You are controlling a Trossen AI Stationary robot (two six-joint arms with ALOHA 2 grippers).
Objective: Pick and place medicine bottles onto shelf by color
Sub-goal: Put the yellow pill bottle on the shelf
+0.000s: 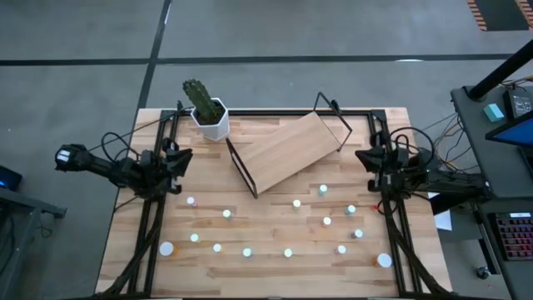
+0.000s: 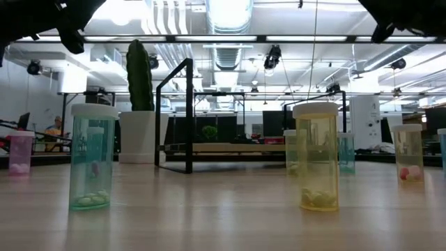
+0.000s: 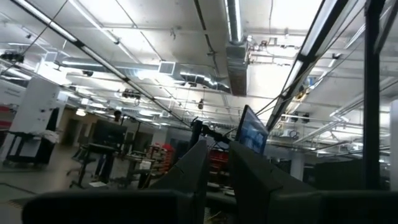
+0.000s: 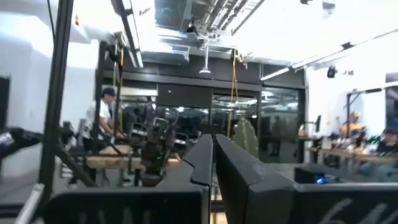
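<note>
Several small medicine bottles [image 1: 288, 252] stand upright on the near half of the plank table, each on its base. In the low view a green-tinted bottle [image 2: 93, 157] and a yellow-tinted bottle [image 2: 317, 157] stand closest. The shelf [image 1: 287, 150], a light-wood board on a black wire frame, stands tilted at the far middle. My left gripper [image 1: 179, 158] is at the table's left side and my right gripper [image 1: 366, 162] at its right side. Both are raised and empty, the left slightly open and the right shut, and both are far from the bottles.
A white pot with a cactus [image 1: 208, 117] stands at the far left beside the shelf. Black frame rails [image 1: 150, 225] run along both table sides. A larger white-capped bottle [image 1: 384, 260] stands at the near right corner and another [image 1: 166, 248] at the near left.
</note>
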